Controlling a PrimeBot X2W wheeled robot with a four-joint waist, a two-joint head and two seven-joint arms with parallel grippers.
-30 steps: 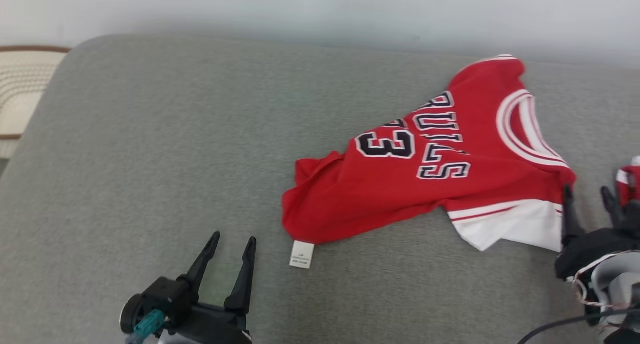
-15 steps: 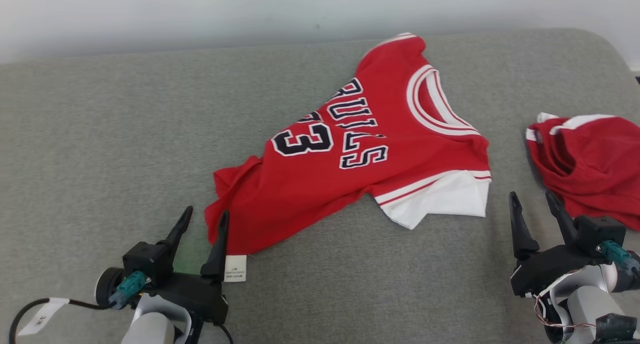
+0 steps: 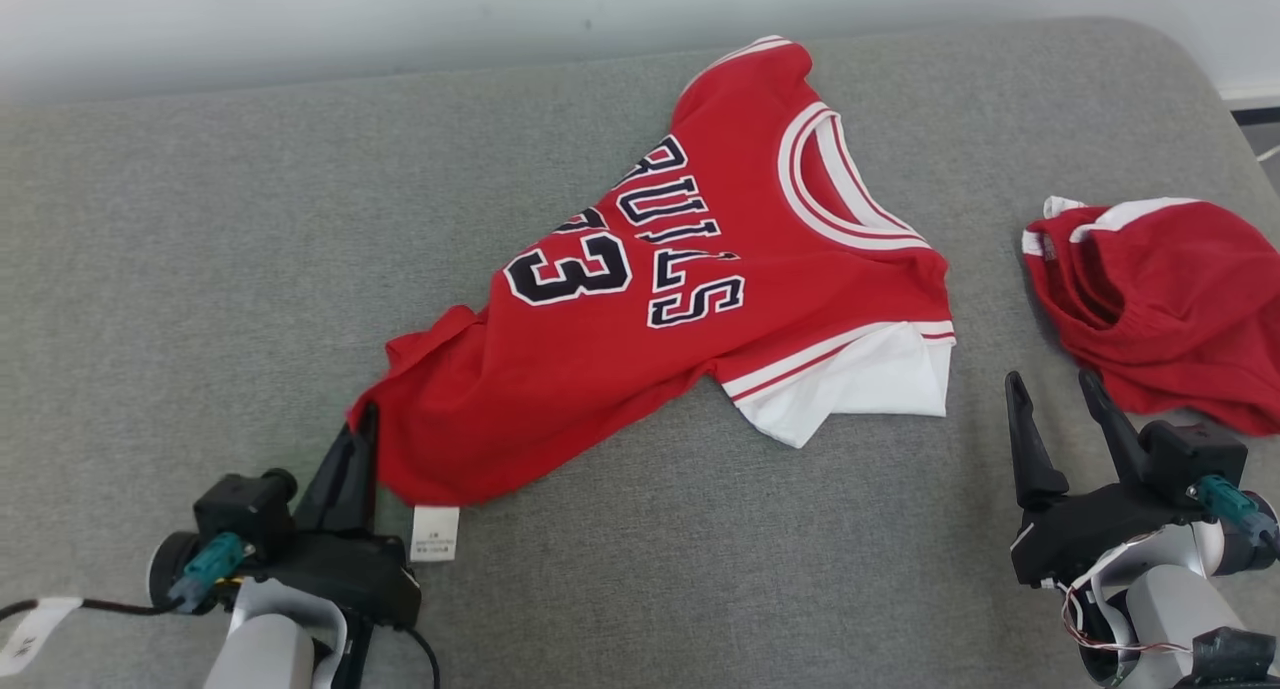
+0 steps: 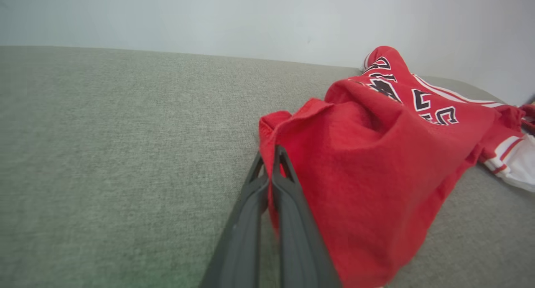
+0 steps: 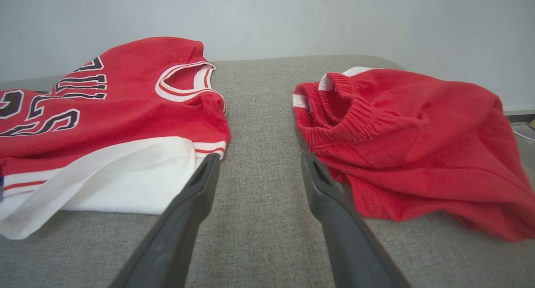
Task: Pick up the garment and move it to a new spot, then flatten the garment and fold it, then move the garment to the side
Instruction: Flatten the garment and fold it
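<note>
Low, level left end effector (image 3: pixel 360 421) seemingly pinches jersey (image 3: pixel 700 279) hem; right end effector (image 3: pixel 1048 377) hovers spread, empty.

Red jersey (image 3: pixel 560 389) with white-edged black lettering and white trim; red shorts (image 3: pixel 1170 289); grey cushion (image 3: pixel 200 269).

Plenty of bare fabric on the left half of the grey cushion (image 3: pixel 200 269), so that side is wide open. The red jersey (image 3: pixel 700 299) sprawls across the middle and the red shorts (image 3: pixel 1170 299) bunch up at the right edge. There's a bare strip between them, and the right gripper (image 3: pixel 1052 379) sits at its near end, fingers spread, touching neither. The wall (image 3: pixel 400 9) closes off the far side.
</note>
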